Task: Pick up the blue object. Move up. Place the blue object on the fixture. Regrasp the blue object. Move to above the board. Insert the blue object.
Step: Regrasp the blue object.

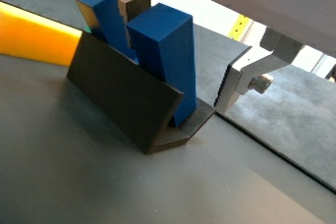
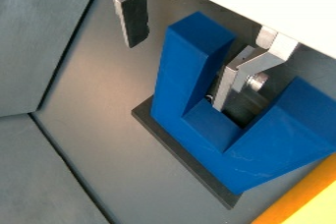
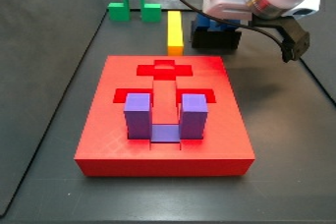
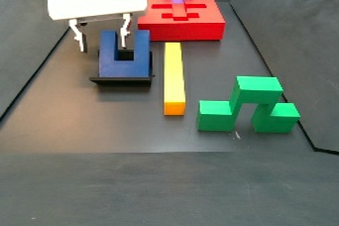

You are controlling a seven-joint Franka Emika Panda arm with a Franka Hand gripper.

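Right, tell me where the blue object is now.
The blue object stands prongs-up on the fixture, beside the yellow bar, near the board; the gripper straddles one prong.

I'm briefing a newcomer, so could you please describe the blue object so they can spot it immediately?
Start at the big red board, then follow the yellow bar beside it. Next to the bar, under the gripper, the blue object stands on the black fixture: dark blue, unlike the purple block in the board.

blue object (image 4: 122, 56): 1, U-shaped, on fixture
fixture (image 4: 103, 76): 1, black
board (image 3: 118, 130): 1, red
purple U block (image 3: 161, 117): 1, in board
yellow bar (image 4: 172, 76): 1
green block (image 4: 251, 105): 1
gripper (image 4: 105, 44): 1 w/ 2 fingers, at blue object over fixture
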